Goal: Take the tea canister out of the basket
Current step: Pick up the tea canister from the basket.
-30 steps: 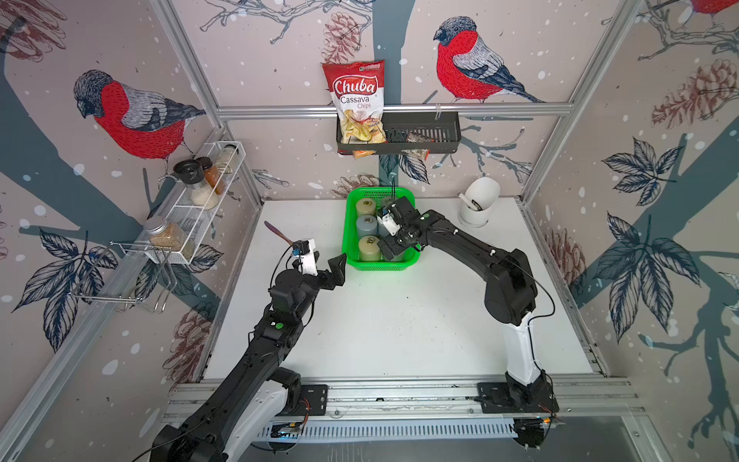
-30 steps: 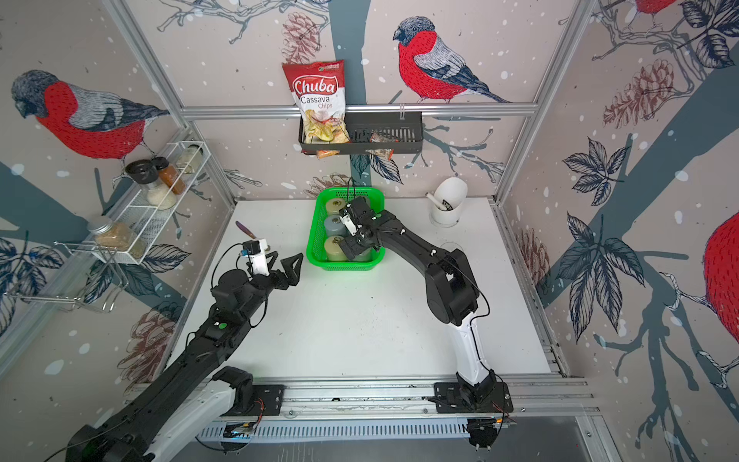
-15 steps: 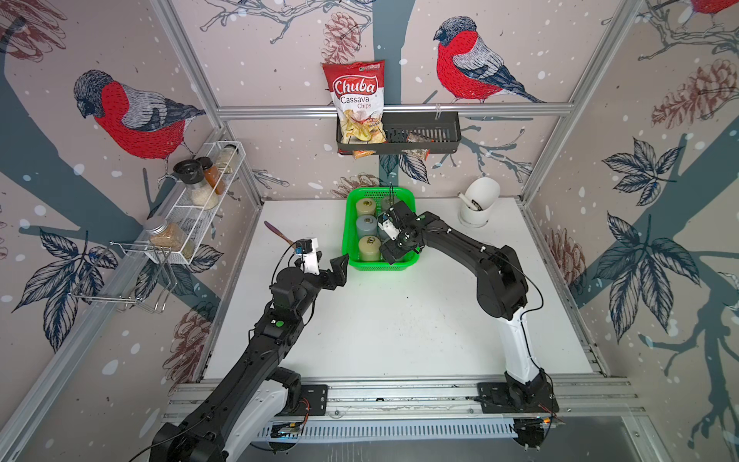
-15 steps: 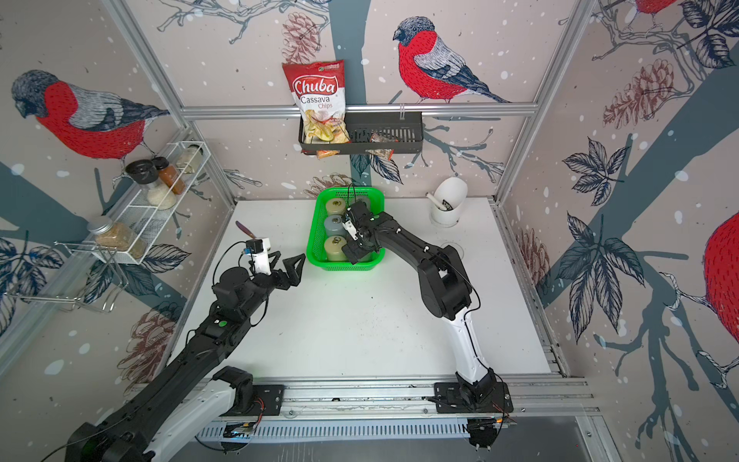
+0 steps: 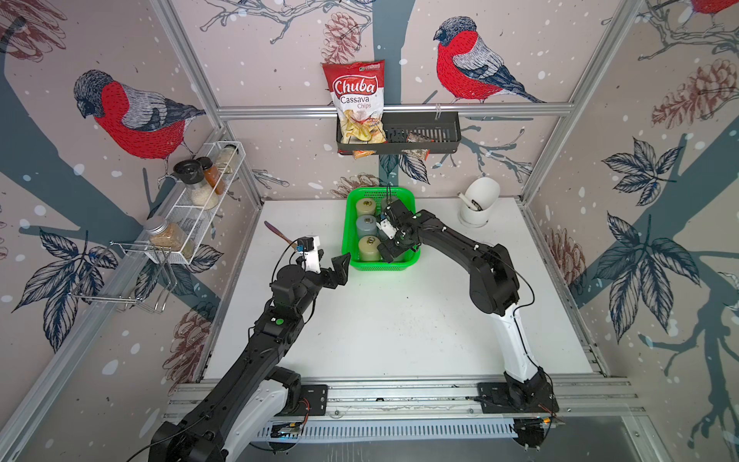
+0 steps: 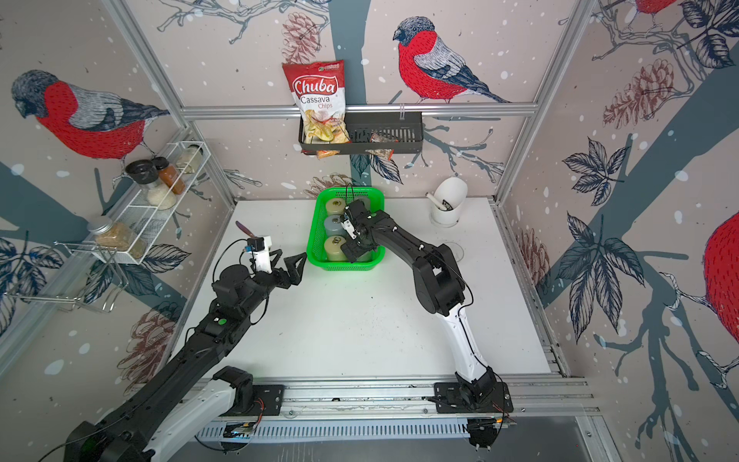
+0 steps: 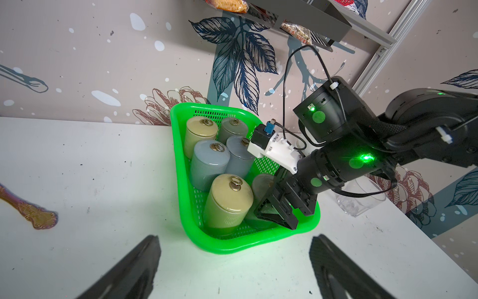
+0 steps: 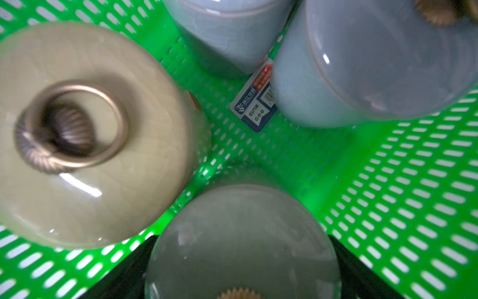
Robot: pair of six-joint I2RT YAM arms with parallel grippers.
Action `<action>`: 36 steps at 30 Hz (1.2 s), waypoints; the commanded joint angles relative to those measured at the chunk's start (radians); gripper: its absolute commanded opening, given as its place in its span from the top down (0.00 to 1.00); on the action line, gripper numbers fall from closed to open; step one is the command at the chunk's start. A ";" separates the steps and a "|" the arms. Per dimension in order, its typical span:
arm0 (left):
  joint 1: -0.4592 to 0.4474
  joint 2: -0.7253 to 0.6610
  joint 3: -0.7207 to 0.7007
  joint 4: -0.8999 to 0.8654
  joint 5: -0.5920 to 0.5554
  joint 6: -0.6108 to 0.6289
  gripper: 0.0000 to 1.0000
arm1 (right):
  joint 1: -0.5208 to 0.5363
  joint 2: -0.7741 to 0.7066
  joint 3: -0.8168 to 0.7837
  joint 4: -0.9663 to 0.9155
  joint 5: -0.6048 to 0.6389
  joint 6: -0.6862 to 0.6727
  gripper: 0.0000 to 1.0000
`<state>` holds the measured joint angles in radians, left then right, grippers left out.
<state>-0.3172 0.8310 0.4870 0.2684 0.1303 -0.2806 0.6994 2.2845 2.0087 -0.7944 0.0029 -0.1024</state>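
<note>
Low in the right wrist view, the tea canister [image 8: 243, 246] stands in the basket [image 8: 388, 181] between the right fingers [image 8: 362, 282], spread wide and not yet clamped. Closing squarely, then lifting straight up, should spare the beige neighbour [image 8: 90, 134]. Both top views bury it under the wrist at the basket's lower right; the left wrist view shows a sliver, plus left fingers [image 7: 134, 271] parted, empty.
</note>
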 commanded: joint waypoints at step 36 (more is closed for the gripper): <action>-0.007 -0.036 0.016 -0.054 0.007 0.019 0.05 | 0.003 0.020 0.064 -0.065 0.027 0.006 0.89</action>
<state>-0.3191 0.7986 0.4927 0.2211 0.1303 -0.2718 0.7013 2.3127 2.0598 -0.8455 0.0166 -0.1017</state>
